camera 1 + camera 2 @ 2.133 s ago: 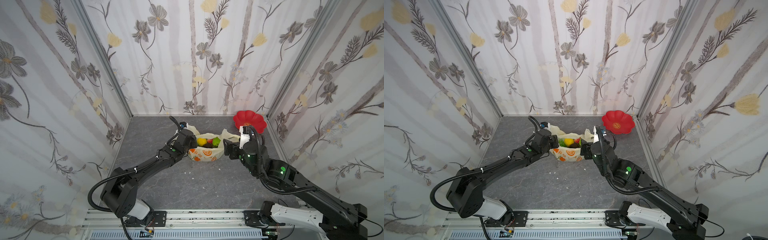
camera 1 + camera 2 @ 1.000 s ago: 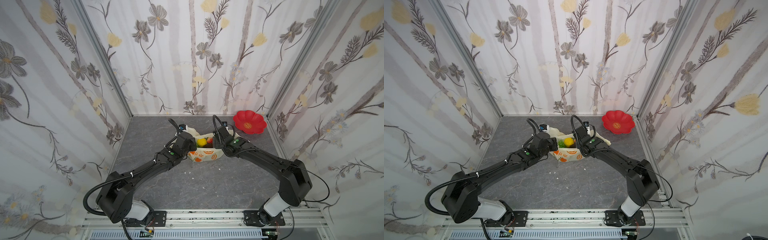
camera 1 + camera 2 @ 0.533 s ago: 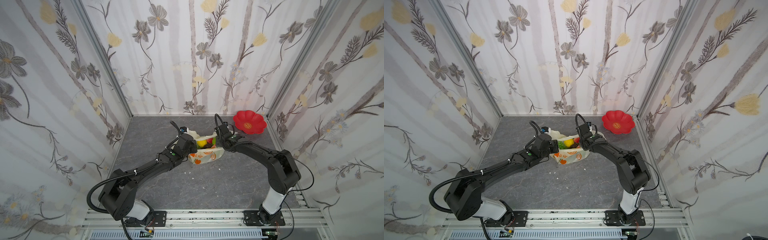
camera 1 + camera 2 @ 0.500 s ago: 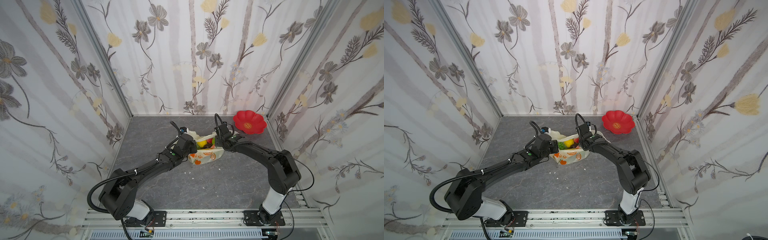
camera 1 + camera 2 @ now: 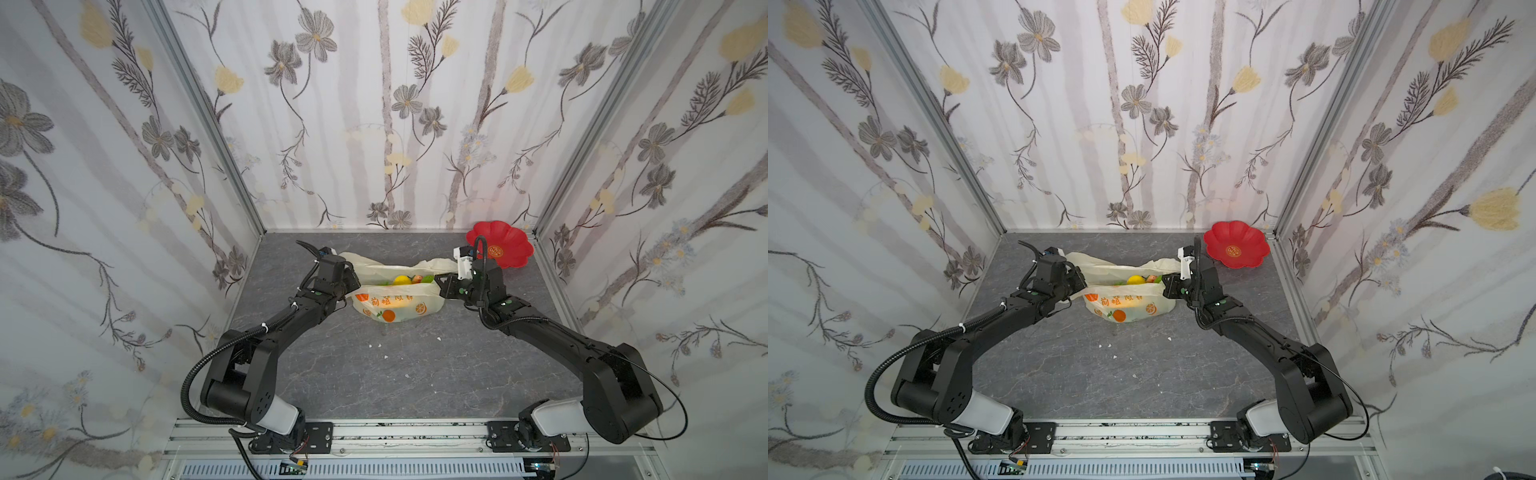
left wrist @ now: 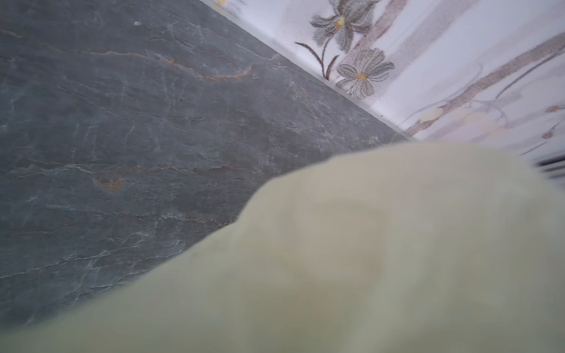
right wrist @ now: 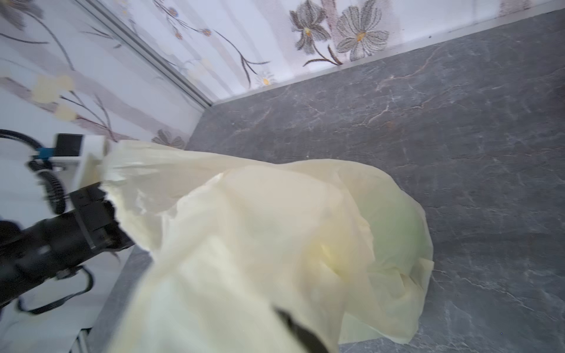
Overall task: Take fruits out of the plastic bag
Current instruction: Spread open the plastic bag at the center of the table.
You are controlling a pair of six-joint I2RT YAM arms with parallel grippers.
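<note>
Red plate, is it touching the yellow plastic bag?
Apart. In a top view the red plate lies by the back corner, and the right arm's wrist stands between it and the plastic bag.

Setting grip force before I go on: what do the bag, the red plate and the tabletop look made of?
The plastic bag: thin soft plastic film, pale yellow, translucent, faint sheen; it wrinkles and lets colour through.
The red plate: probably rigid moulded plastic, glossy, with a scalloped rim.
The tabletop: grey veined stone or a stone-look print, matte; cannot tell which.
</note>
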